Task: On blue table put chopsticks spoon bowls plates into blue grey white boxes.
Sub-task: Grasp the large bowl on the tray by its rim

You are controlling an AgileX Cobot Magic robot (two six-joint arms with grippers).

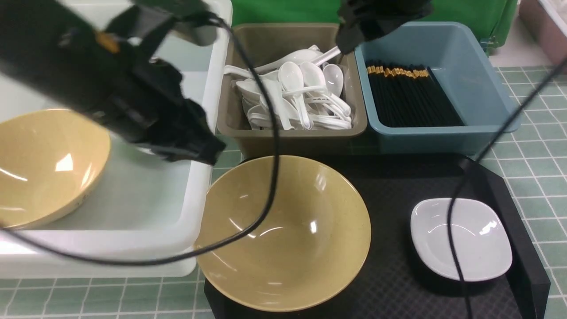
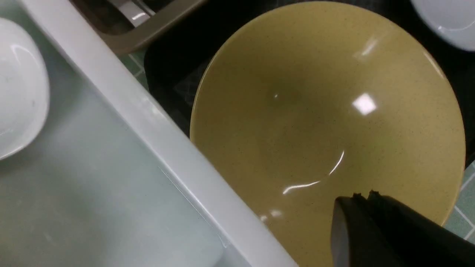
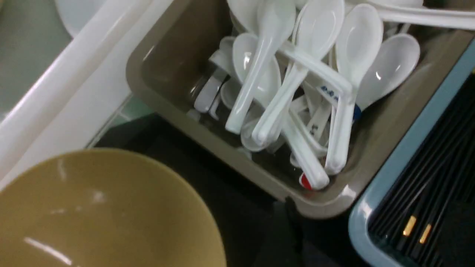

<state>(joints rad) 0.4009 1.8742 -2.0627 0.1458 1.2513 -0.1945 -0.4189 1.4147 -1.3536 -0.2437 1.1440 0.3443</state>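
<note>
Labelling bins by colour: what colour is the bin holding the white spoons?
Taupe, a grey-brown. The bin shows best in the front view.

On your bench (image 1: 536, 133) the tub (image 1: 195, 186) sits left, one bowl (image 1: 44, 164) and a white dish inside; rightward you have the middle bin (image 1: 230, 110) with spoons (image 1: 297, 97), then the right bin (image 1: 469, 79) with chopsticks (image 1: 412, 97). Before those bins lies the tray (image 1: 398, 186), carrying another bowl (image 1: 288, 235) left, plate (image 1: 460, 239) right.

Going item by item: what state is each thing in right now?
Centre bowl: upright, empty, on black tray.
Left bowl: tilted, empty, in white tub.
White dish: in same tub.
Plate: upright, empty, on same tray.
Spoons: heaped in grey-brown box.
Chopsticks: lying side by side in blue box.
Left gripper: shut, holding nothing.
Right gripper: above spoons, opening unclear.
</note>
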